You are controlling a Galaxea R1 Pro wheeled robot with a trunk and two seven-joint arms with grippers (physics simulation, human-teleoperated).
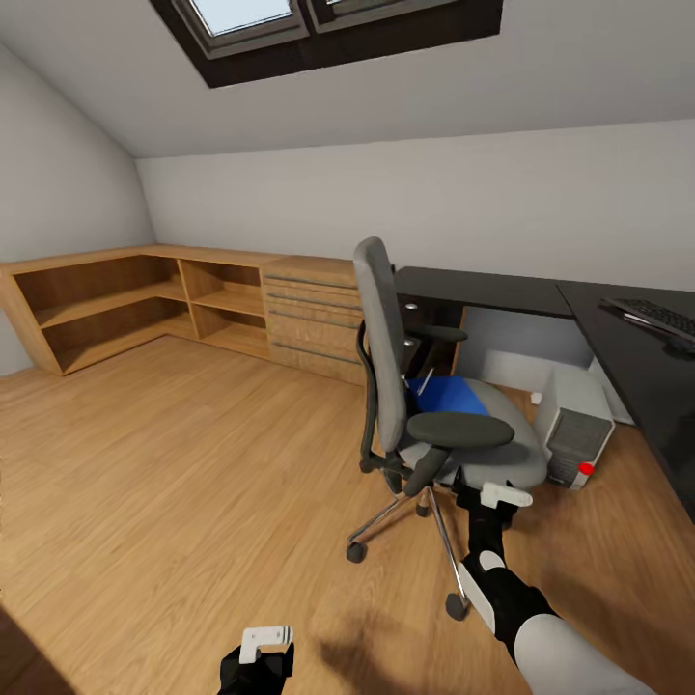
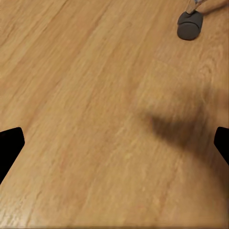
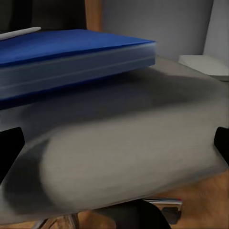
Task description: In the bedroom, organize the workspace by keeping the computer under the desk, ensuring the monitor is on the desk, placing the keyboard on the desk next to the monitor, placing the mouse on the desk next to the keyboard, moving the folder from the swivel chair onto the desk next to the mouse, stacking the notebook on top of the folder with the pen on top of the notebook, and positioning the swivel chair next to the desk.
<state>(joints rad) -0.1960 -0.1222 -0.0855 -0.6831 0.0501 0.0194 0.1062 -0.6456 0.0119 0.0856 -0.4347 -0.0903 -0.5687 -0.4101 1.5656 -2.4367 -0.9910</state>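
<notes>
The swivel chair stands on the wooden floor in front of the black desk, and the blue folder lies at the back of its seat. The right gripper is at the seat's front edge — fingers spread, holding nothing. The left gripper hangs low over the floor, likewise open and empty. The white computer sits beneath the desk, and the keyboard lies on the desktop's right wing.
</notes>
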